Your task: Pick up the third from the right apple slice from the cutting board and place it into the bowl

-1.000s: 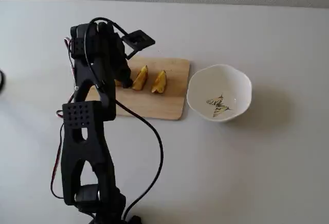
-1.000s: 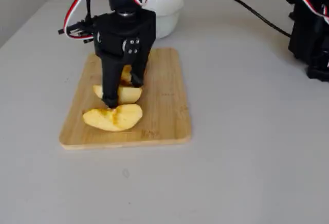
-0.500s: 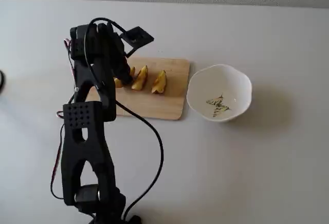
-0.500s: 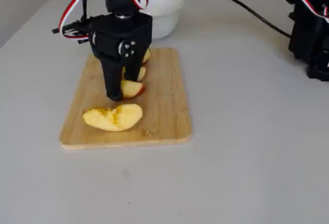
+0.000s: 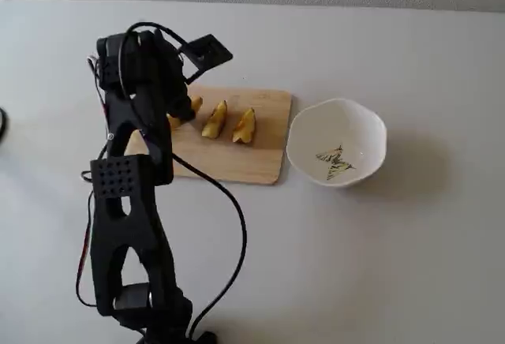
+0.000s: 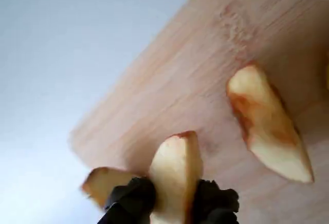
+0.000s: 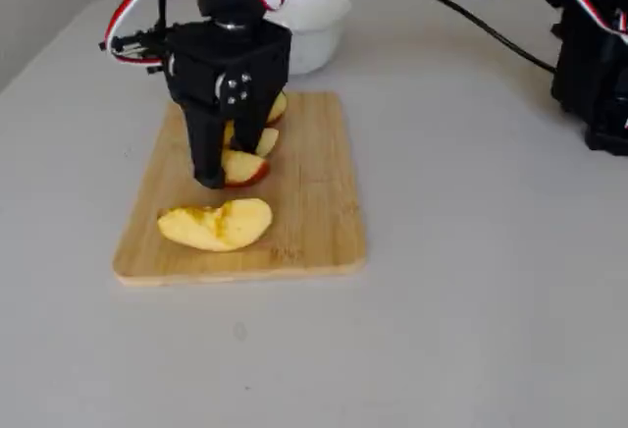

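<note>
The wooden cutting board (image 5: pixel 237 162) lies mid-table with the white bowl (image 5: pixel 355 123) just right of it. My gripper (image 6: pixel 172 197) is shut on the apple slice (image 6: pixel 175 162), its black fingers (image 6: pixel 133 198) on both sides. In a fixed view my gripper (image 7: pixel 224 165) stands upright over the board (image 7: pixel 304 202), holding the slice (image 7: pixel 247 168) at or just above the wood. From above, the slice (image 5: pixel 189 110) is mostly hidden by the arm. The bowl (image 7: pixel 314 16) is empty.
Two slimmer slices (image 5: pixel 215 119) (image 5: pixel 245 125) lie between the held slice and the bowl. A chunkier wedge (image 7: pixel 216 224) lies at the board's near end in a fixed view. The arm's base (image 5: pixel 134 281) and cable (image 5: pixel 237 233) stand in front of the board.
</note>
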You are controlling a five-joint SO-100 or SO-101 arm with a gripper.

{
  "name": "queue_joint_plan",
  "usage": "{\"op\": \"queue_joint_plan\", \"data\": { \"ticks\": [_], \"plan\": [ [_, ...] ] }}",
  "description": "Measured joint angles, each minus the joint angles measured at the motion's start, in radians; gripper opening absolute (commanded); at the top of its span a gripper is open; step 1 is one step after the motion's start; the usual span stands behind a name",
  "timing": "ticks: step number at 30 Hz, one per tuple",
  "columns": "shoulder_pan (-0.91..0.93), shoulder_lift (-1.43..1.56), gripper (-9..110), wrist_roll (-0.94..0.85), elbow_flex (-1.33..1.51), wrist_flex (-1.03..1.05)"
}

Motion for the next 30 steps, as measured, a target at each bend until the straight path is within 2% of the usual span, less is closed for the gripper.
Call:
{"op": "queue_joint_plan", "data": {
  "ticks": [5,11,22,30],
  "plan": [
    [0.094,0.187,0,0.140,0.000,0.002],
    [0.311,0.370,0,0.276,0.000,0.002],
    [0.663,0.506,0,0.321,0.000,0.034],
    [0.778,0.506,2,0.324,0.000,0.046]
  ]
}}
